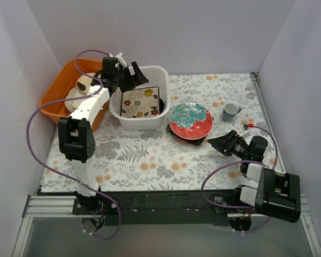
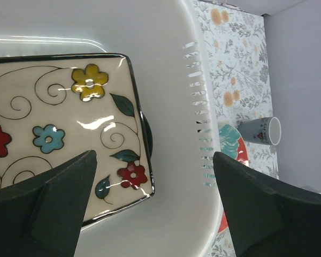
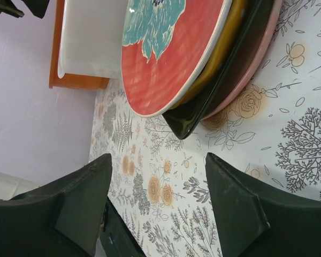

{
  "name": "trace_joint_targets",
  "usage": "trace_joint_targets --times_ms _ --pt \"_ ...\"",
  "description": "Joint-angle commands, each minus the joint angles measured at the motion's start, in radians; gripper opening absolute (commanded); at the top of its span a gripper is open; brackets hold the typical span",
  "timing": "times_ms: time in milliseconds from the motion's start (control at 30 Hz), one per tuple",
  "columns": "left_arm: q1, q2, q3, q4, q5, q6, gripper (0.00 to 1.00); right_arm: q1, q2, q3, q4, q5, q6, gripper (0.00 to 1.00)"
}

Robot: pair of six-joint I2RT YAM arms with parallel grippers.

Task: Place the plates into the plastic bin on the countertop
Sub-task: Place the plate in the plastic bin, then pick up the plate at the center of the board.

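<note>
The white plastic bin (image 1: pixel 159 74) stands at the back of the countertop (image 1: pixel 150 155). Inside lies the cream square floral plate (image 1: pixel 140 101), also seen in the left wrist view (image 2: pixel 59 134), with a dark round plate edge (image 2: pixel 147 134) under it. My left gripper (image 1: pixel 134 77) is open and empty above the inside of the bin. The red-and-teal round plate (image 1: pixel 190 120) tops a stack on a black rectangle (image 3: pixel 214 101) and a pink round plate (image 3: pixel 246 69), right of the bin. My right gripper (image 1: pixel 216 142) is open and empty, just right of the stack.
An orange tub (image 1: pixel 56 91) with cream dishes stands left of the bin. A small grey cup (image 1: pixel 231 110) sits at the back right. White walls enclose the countertop on three sides.
</note>
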Motion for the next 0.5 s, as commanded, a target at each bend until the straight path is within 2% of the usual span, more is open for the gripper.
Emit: trace_joint_targets --times_ms 0,267,467 --pt "-0.021 -0.119 -0.001 0.020 0.025 0.019 0.90 0.002 0.037 0.066 0.050 0.008 0.020 0.75" --pt "-0.061 -0.174 -0.077 0.042 0.027 0.017 0.90 0.007 0.059 0.101 0.032 0.048 0.026 0.62" --pt "-0.084 -0.251 -0.214 0.107 0.036 0.005 0.90 0.022 0.126 0.149 0.033 0.074 0.026 0.49"
